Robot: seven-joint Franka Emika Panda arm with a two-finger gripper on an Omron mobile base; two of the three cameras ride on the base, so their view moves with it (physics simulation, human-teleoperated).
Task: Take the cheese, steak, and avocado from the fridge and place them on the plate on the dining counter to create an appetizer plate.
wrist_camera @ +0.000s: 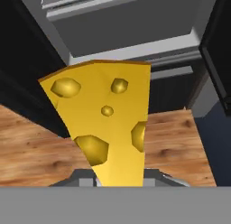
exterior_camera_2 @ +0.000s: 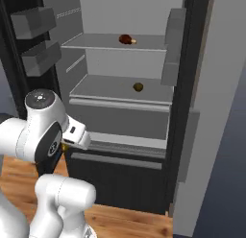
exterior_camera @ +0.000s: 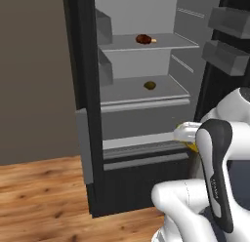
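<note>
Cheese held at the open fridge

The cheese (wrist_camera: 106, 128) is clamped between nearly closed jaws of the gripper (wrist_camera: 119, 182), before the fridge (exterior_camera: 93, 138); steak (exterior_camera: 143, 39) and avocado (exterior_camera: 150, 85) are shelved.

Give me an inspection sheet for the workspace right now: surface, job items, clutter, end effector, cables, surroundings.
Surface: fridge stands open; pale grey shelves and drawers inside, two door bins on each open door.
Job's things: cheese held in front of the hand camera, outside the fridge. Steak lies on the upper shelf. Avocado lies on the shelf below it. Plate and dining counter: nothing seen.
Clutter: nothing seen.
End effector: end effector closed on the cheese's lower end; fingers mostly hidden behind the wedge.
Cables: nothing seen.
Surroundings: wood floor in front of the fridge; plain wall to the fridge's left in the left base view.
</note>
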